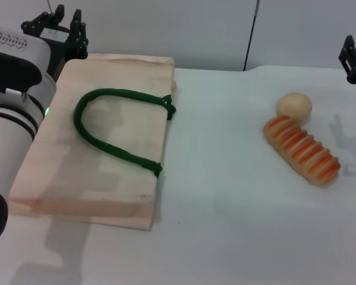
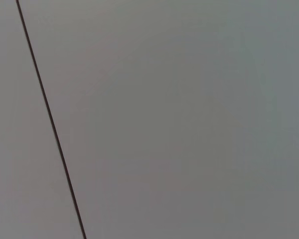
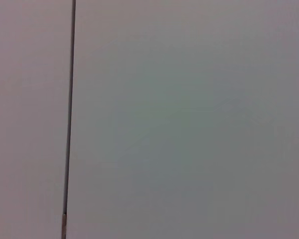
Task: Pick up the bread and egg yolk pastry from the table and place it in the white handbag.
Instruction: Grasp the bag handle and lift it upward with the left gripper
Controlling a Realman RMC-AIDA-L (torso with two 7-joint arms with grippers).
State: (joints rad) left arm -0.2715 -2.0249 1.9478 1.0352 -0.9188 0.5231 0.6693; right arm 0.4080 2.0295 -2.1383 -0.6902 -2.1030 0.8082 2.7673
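My left hand (image 1: 65, 27) hovers fingers apart over the white handbag's (image 1: 118, 196) far left corner. Bare counter (image 1: 225, 196) separates the handbag from the egg yolk pastry (image 1: 294, 105) touching the bread (image 1: 301, 149), inward of my right hand (image 1: 351, 59); its grip I can't tell.

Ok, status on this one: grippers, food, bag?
Left gripper raised at the white handbag's far corner, right gripper at the right edge; the left holds nothing, the right's grip I can't tell. Bread and egg yolk pastry touching on the table. Handbag flat, nothing between.
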